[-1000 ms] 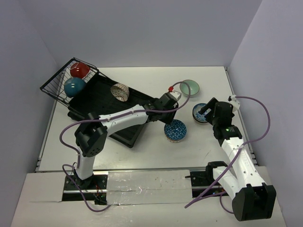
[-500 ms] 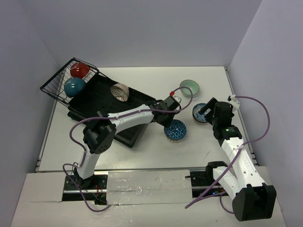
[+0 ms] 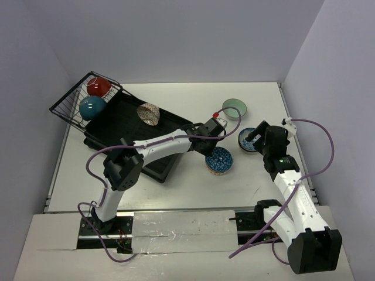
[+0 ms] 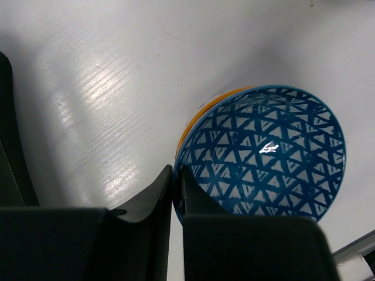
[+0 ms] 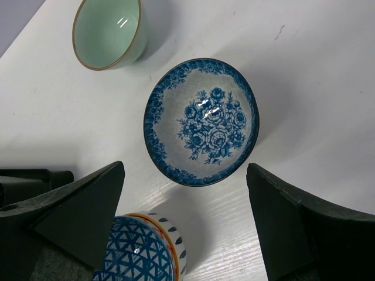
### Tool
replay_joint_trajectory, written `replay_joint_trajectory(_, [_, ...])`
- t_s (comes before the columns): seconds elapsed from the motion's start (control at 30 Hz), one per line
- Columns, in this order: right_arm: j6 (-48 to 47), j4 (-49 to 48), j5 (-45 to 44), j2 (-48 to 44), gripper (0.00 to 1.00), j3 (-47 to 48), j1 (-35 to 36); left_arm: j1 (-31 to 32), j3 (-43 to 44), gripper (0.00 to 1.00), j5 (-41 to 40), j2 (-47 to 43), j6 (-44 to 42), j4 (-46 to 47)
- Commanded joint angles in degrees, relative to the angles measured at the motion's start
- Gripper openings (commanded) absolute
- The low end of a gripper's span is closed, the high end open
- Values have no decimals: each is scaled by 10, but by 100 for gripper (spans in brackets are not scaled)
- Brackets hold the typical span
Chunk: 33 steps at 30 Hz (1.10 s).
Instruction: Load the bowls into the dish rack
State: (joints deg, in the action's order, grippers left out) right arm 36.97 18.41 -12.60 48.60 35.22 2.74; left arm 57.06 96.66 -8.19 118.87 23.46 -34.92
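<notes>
My left gripper (image 4: 176, 175) is shut on the back left rim of the lattice-patterned bowl (image 4: 263, 152), one finger inside it and one outside. That bowl (image 3: 219, 160) sits in an orange-rimmed bowl on the white table just right of the dish rack (image 3: 117, 126). My right gripper (image 5: 184, 171) hangs open over a blue floral bowl (image 5: 202, 120), which lies between its fingers untouched. A mint green bowl (image 5: 108, 32) stands beyond it. A red bowl (image 3: 98, 86) and a teal bowl (image 3: 92, 107) rest in the rack's wire basket (image 3: 70, 102). A cream-and-brown bowl (image 3: 149, 113) lies on the black tray.
The rack lies slantwise at the back left, and my left arm (image 3: 158, 145) reaches across its near corner. White walls close in the table on three sides. The lattice, floral and mint bowls stand close together on the right half.
My left gripper has shut on the lattice bowl's rim after reaching down to it. The bowl has shifted slightly right. The right arm has not moved.
</notes>
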Motion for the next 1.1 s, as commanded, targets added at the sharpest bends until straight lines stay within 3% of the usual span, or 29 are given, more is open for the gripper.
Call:
replay_joint_trajectory(0.0, [-6,-22,-8,-13,92,-6,4,4,20,7,-2,-18,-5,0])
replay_joint_trajectory(0.07, [-6,-22,-8,-13,92,-6,3,4,20,0,0,-20,-6,-1])
replay_joint_trajectory(0.33, [-7,-22,-8,-18,92,-6,3,6,-30,0,-6,-104,-44,75])
replay_joint_trajectory(0.63, [-8,-20,-3,-23,92,-3,4,6,-108,0,-106,-234,-196,171])
replay_joint_trajectory(0.77, [-8,-22,-2,-26,92,-3,5,1,-215,0,-197,-329,-329,285])
replay_joint_trajectory(0.83, [-8,-24,0,-29,92,-4,6,-6,-288,0,-233,-375,-428,408])
replay_joint_trajectory(1.07, [-11,-26,3,-32,92,-4,10,-64,-457,0,-183,-445,-683,718])
